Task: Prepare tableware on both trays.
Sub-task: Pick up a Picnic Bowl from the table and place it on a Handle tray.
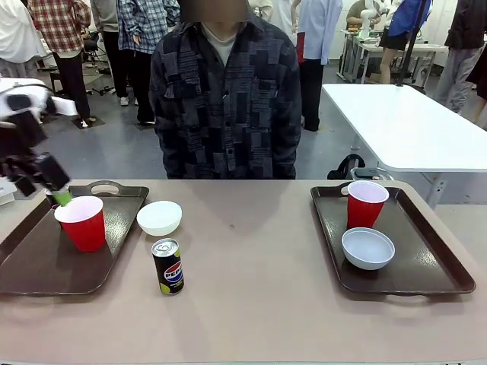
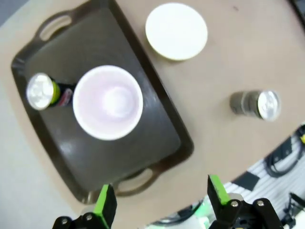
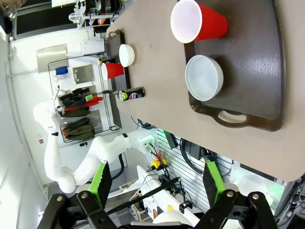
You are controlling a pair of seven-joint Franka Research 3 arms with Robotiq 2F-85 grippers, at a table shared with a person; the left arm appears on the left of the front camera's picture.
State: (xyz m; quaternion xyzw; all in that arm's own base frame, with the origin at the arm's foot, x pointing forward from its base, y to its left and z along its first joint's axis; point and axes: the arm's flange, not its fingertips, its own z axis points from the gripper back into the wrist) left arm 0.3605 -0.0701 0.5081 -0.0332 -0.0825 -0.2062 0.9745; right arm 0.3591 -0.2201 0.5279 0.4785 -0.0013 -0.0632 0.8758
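Left gripper (image 2: 161, 188), fingers spread and empty, hovers over a dark brown rectangular plastic tray (image 1: 30, 258) holding a red plastic cup (image 1: 82, 222) and slim black can (image 2: 43, 90). A small round white bowl (image 1: 159, 217) sits just beside that tray; pinching its rim seems wisest. Right gripper (image 3: 156, 167) likewise spread, empty.

L gripper (image 2: 161, 200): jaws wide apart, aimed down | R gripper (image 3: 156, 180): jaws wide apart
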